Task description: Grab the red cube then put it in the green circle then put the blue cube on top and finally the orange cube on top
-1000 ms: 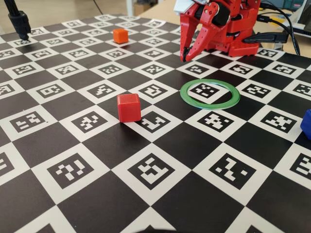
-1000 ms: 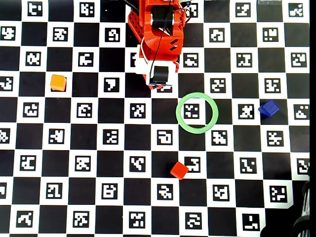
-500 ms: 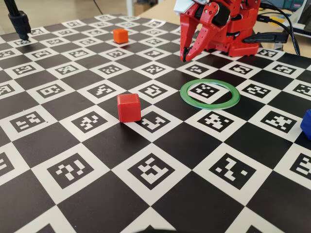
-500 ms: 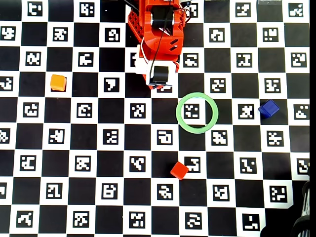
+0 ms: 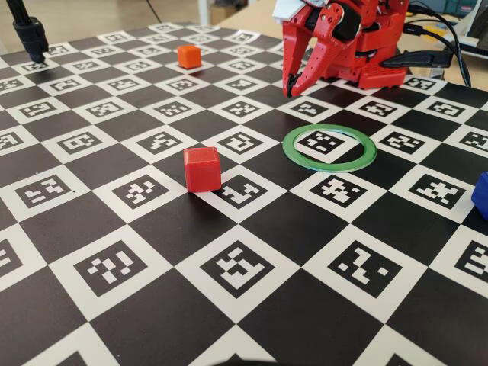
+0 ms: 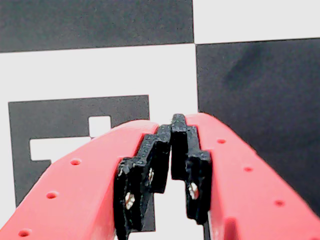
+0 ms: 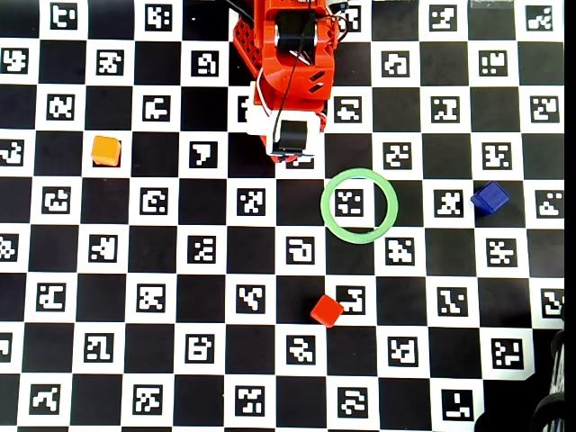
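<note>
The claw [image 6: 176, 120] was found closed and empty in the wrist view, its black toothed tips meeting with nothing between them. Beneath it only a white marker square and black squares of the checkered tabletop [image 5: 191, 320] were seen. In the fixed view the claw [image 5: 288, 90] was seen pointing downward at the far side of the board, just above the surface, with the red arm [image 7: 290, 67] folded over its base at the top centre of the overhead view.

The red cube [image 5: 202, 168] was noted resting on the tabletop, well apart from the claw, on the near side of the green circle [image 5: 329, 145] and to its left in the fixed view. In the overhead view the red cube [image 7: 326, 310] was recorded below the green circle [image 7: 359, 206] and slightly to its left, set at an angle to the board's squares. The ring lay flat around one white marker square, and nothing stood inside it.

The blue cube [image 7: 489, 197] was observed to the right of the ring in the overhead view, apart from it; in the fixed view only part of the blue cube [image 5: 480, 194] was visible at the right edge. The orange cube [image 7: 105, 150] was recorded at the left of the overhead view, well apart from the other items, and at the far side of the board in the fixed view [image 5: 188, 55].
</note>
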Tool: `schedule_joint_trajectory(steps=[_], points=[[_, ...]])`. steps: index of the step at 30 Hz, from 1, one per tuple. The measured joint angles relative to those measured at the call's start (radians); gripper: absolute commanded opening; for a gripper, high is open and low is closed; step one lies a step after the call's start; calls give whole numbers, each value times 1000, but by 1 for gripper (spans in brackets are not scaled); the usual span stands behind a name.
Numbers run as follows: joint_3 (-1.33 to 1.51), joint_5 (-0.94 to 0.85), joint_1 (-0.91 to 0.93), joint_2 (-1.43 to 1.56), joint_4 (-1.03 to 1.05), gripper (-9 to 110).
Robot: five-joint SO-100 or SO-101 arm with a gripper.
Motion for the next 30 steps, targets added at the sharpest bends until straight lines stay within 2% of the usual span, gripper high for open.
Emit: schedule_joint_trajectory(steps=[19, 27, 30], points=[[0, -14, -17, 0, 0, -6], [-17, 74, 0, -9, -28, -6], [-64, 110, 0, -103, -40, -6]])
